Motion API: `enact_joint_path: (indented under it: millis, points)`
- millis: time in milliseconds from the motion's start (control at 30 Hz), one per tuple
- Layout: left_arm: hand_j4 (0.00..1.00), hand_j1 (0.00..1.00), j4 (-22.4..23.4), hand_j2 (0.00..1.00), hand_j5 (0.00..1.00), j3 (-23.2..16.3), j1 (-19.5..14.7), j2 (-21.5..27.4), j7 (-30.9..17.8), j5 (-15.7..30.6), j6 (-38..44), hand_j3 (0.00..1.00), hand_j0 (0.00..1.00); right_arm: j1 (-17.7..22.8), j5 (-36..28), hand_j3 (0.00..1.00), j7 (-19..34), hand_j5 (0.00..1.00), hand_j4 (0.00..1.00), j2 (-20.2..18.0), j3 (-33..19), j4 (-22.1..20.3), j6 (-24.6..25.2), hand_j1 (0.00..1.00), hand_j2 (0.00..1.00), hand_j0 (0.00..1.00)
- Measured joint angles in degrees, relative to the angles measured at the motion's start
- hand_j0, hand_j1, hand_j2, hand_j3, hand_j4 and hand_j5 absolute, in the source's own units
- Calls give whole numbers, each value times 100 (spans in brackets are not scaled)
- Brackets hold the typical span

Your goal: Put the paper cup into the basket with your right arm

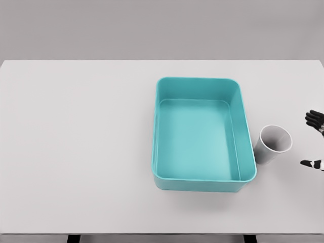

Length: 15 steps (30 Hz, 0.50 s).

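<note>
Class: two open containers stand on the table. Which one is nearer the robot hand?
The cup, white and round, beside the right robot hand; the basket is teal.

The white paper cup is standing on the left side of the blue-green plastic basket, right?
No. The head view shows the white paper cup on the right side of the blue-green plastic basket, standing on the white table.

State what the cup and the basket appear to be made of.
Paper cup: looks like matte white paper, thin rim, no gloss. Basket: looks like moulded teal plastic, smooth solid walls with rounded corners and a faint sheen; being a render, neither is certain.
</note>
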Motion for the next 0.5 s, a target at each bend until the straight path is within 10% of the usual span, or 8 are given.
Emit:
enact_joint_path:
  millis: [500]
  points:
    - [100, 100, 0, 100, 100, 0, 0, 0, 0, 0, 0, 100, 100, -167, -411, 100, -1, 100, 100, 586, 255, 47, 812, 100, 100, 100]
